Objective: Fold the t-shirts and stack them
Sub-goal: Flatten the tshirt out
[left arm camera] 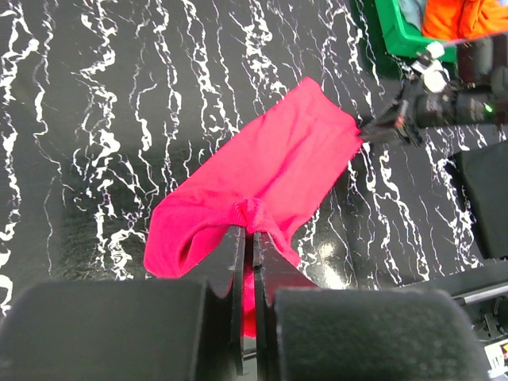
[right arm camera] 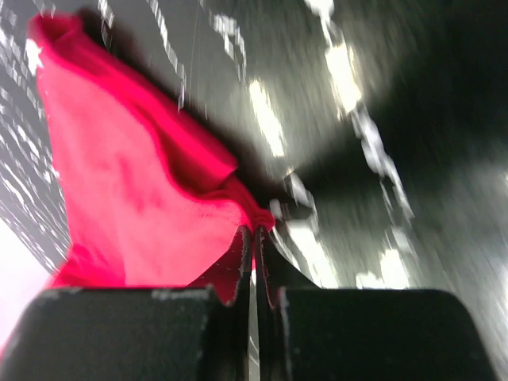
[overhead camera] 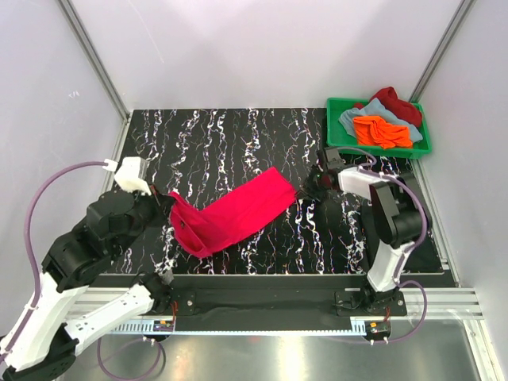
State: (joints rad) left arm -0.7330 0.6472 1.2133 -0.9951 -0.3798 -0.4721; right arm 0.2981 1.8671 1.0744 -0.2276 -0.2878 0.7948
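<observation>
We see the pinkish-red t-shirt (overhead camera: 238, 213) spread as a long band across the middle of the black, white-veined tabletop (overhead camera: 238, 135). It runs from the near left part up toward the right side. Our left gripper (left arm camera: 254, 235) is clamped narrow on the shirt's left end, with a ribbed fold of the cloth pinched between its fingers. The fabric bunches and folds over itself there. Our right gripper (right arm camera: 254, 235) is closed tight on the opposite end, where the cloth gathers to a point between its jaws. The shirt lies fairly straight between the two grips. We cannot tell whether its middle rests on the tabletop or hangs just above it.

In the far right corner of the tabletop stands the green crate (overhead camera: 421, 148). It holds an orange t-shirt (overhead camera: 381, 131) on top of a grey-blue t-shirt (overhead camera: 355, 117), with a dark red t-shirt (overhead camera: 394, 101) behind them at the far side of the crate. The crate is well apart from the shirt we hold.
</observation>
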